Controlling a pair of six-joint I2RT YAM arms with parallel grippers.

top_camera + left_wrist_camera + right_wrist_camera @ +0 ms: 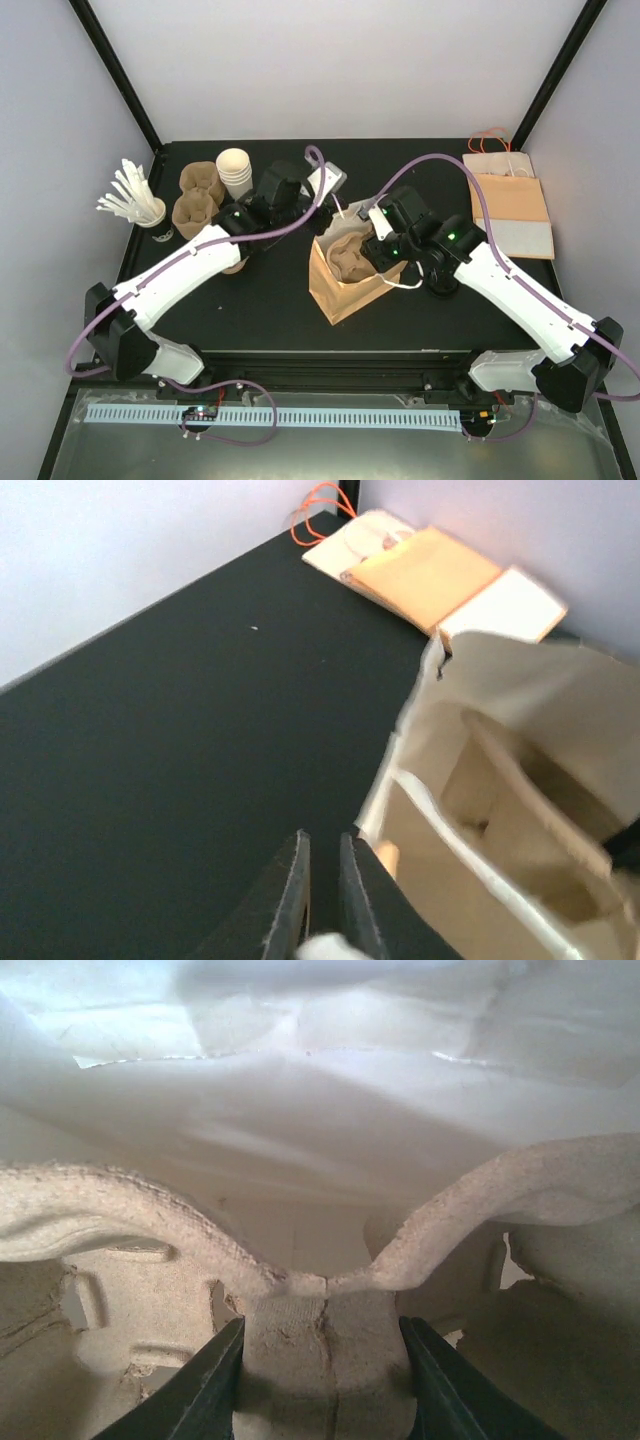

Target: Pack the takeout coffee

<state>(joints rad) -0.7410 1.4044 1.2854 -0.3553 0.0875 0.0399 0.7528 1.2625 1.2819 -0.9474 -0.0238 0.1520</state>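
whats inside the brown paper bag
A molded pulp cup carrier, its centre ridge pinched by the right gripper. The bottom of the bag under it is hidden.

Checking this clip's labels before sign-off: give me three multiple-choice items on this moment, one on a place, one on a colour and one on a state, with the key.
1. Where do the flat paper bags lie?
A. At the far right corner of the table
B. At the near left corner
C. In the middle

2. What colour are the stirrers?
A. Black
B. White
C. Orange

3. What is the state of the right end effector?
A. Open, above bare table
B. Closed on the cup carrier inside the open bag
C. Closed on a stirrer

Key:
1 A: the top view shows them flat against the far right edge.
2 B: they fan out white from a dark cup at the left.
3 B: the right wrist view shows a finger on each side of the carrier's middle web.
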